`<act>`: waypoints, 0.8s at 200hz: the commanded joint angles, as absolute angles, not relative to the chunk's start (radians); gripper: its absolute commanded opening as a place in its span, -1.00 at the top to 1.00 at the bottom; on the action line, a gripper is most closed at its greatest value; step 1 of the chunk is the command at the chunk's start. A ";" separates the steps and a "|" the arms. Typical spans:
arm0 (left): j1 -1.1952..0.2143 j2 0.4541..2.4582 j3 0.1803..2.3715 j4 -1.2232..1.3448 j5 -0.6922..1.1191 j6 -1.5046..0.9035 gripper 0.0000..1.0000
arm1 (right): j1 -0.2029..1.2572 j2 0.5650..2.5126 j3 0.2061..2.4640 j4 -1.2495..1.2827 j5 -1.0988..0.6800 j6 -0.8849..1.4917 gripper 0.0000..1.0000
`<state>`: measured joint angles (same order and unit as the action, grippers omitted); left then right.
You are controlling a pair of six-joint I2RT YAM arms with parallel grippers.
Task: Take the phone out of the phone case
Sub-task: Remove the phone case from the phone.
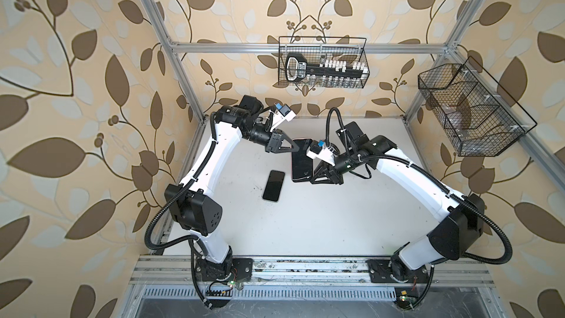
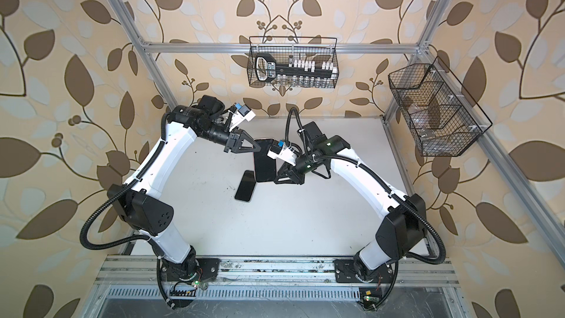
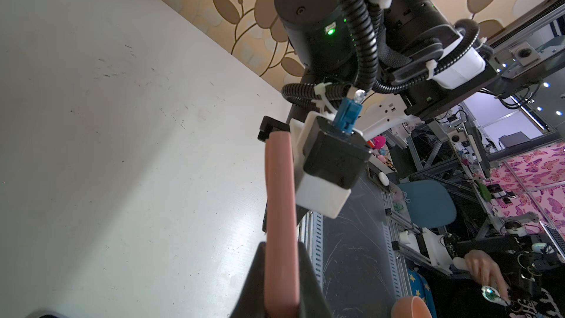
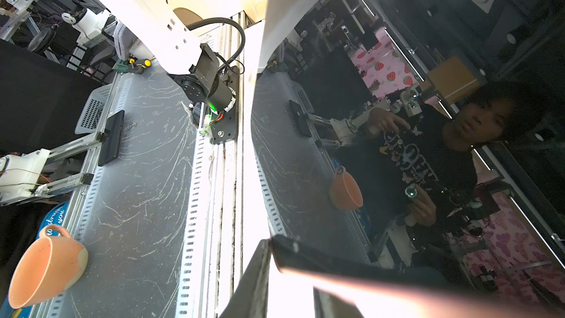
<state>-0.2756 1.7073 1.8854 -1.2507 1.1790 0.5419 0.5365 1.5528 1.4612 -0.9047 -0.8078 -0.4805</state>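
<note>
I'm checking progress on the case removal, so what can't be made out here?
Hold of the right gripper on the phone: dark on dark in both top views; glare washes out the right wrist view.
Whether the phone sits fully in the case: left wrist view shows only its edge.

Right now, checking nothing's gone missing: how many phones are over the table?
2. One bare phone lies on the table. The cased phone is held above it by the left gripper, the right gripper at its other end. Arms may hide others.
</note>
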 commanded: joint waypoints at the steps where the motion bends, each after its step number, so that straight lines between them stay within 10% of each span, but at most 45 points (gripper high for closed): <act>1: -0.284 1.645 1.881 -1.255 1.264 0.533 1.00 | 0.536 1.519 1.448 -0.910 -0.849 -0.514 0.60; 160: -0.284 1.675 1.866 -1.208 1.331 0.516 1.00 | 0.541 1.438 1.448 -0.916 -1.049 -0.560 0.83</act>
<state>-0.2760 1.6821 1.8755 -1.2411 1.2835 0.5411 0.5179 1.4883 1.4467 -0.9401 -0.9340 -0.4835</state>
